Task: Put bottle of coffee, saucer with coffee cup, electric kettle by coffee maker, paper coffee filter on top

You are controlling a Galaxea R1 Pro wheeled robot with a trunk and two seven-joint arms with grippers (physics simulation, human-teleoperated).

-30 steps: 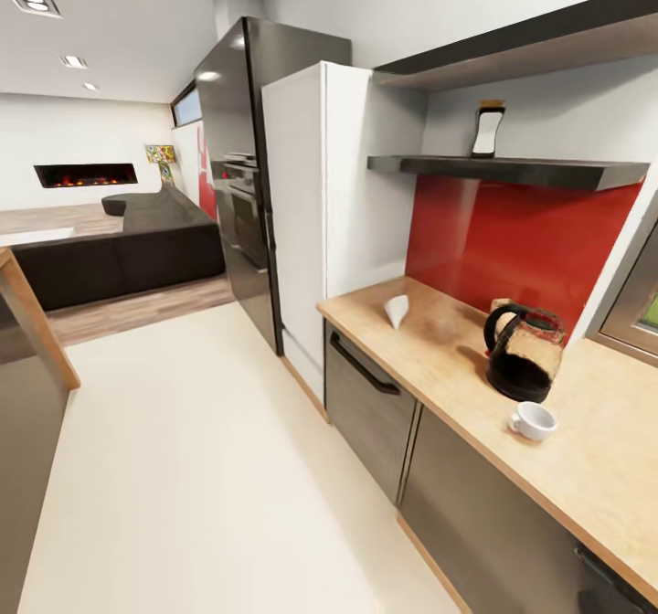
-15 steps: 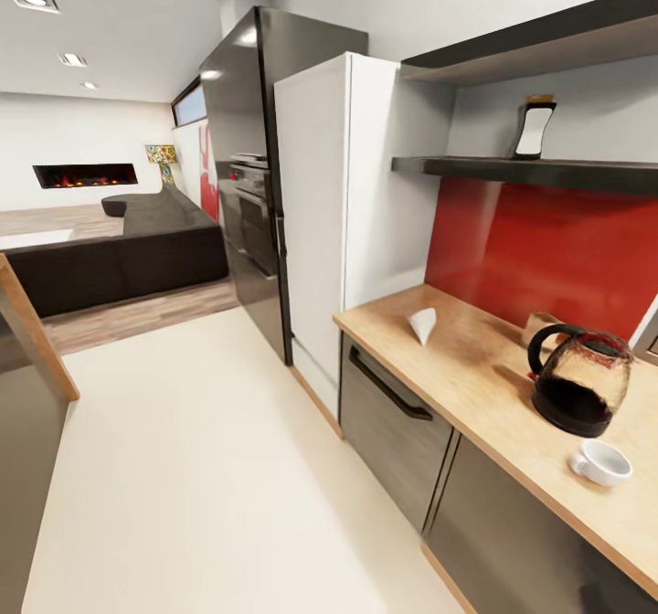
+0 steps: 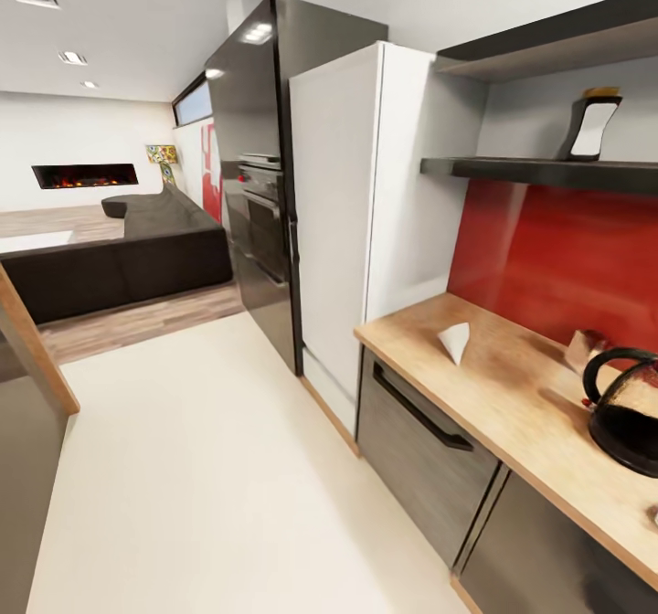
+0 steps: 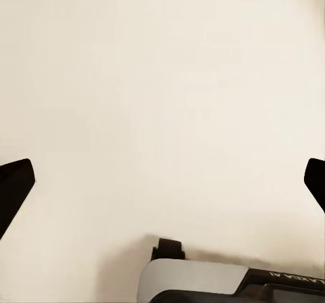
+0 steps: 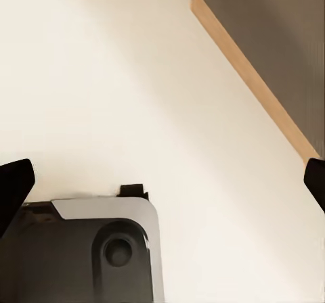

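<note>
Cream floor [image 4: 162,80] lies below both downward-pointing tools, left [image 4: 162,181] and right [image 5: 162,181], spread wide, empty.

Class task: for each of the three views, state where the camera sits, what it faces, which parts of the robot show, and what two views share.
Head view: on the robot's head, facing the kitchen countertop, paper coffee filter and electric kettle.
Left wrist view: on the left arm, facing the floor; left hand fingertips open at the edges.
Right wrist view: on the right arm, facing floor and cabinet base; right hand open.
Shared: both wrist views show cream floor.

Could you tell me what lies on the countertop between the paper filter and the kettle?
A small object: in the head view, it sits on the kitchen countertop between the paper coffee filter and the electric kettle.
</note>
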